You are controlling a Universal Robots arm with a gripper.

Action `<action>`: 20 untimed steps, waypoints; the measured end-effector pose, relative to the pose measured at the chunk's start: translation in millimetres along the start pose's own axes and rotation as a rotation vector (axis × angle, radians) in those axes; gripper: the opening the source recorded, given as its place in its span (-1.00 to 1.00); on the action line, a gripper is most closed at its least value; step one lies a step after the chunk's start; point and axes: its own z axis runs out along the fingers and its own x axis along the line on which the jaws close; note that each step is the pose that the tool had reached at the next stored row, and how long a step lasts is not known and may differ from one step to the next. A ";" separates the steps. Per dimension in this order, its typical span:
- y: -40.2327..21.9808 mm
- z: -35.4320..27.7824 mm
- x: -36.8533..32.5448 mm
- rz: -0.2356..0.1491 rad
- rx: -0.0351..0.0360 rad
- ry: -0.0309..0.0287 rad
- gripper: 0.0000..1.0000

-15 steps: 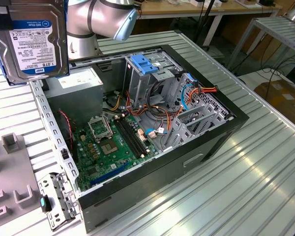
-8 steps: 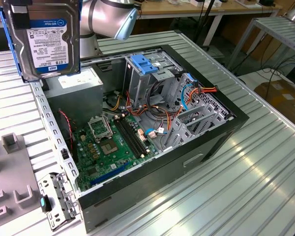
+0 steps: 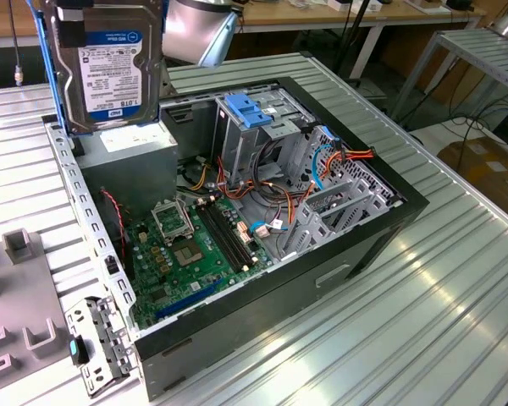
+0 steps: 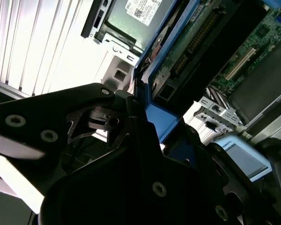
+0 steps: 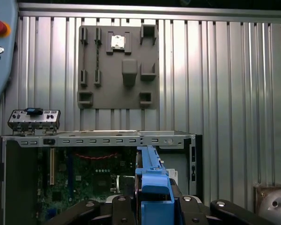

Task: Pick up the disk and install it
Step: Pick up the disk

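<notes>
Exterior view: we find the disk (image 3: 110, 63) lifted clear and standing on edge, label toward the camera. It hangs above the corner of the open computer case (image 3: 322, 283) at the exterior view's left, over the grey metal box (image 3: 131, 148). In the first wrist view the gripper (image 5: 154, 204) is clamped onto the disk, with its blue side rail (image 5: 150, 164) seated between the fingers.

We judge the step in hand to be the carry toward the drive bays. To do it well:
- The grip should bear squarely on both flat faces.
- The disk should ride above the case rim.
- The path should avoid the orange cables (image 3: 300, 190) beside the drive cage (image 3: 339, 207).

We note a blue latch (image 3: 247, 110) atop the neighbouring cage.
</notes>
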 end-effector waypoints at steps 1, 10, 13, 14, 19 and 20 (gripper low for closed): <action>-2.4 -0.1 0.0 0.000 0.0000 0.0001 -0.26; -23.2 -1.0 -0.2 0.000 0.0076 0.0017 -0.26; -28.4 -0.7 -0.2 0.000 0.0184 0.0025 -0.26; -30.2 -0.7 -0.2 -0.001 0.0206 0.0029 -0.26; -41.7 -0.5 -0.3 -0.001 0.0334 0.0055 -0.26; -43.7 -0.4 -0.3 -0.001 0.0353 0.0059 -0.26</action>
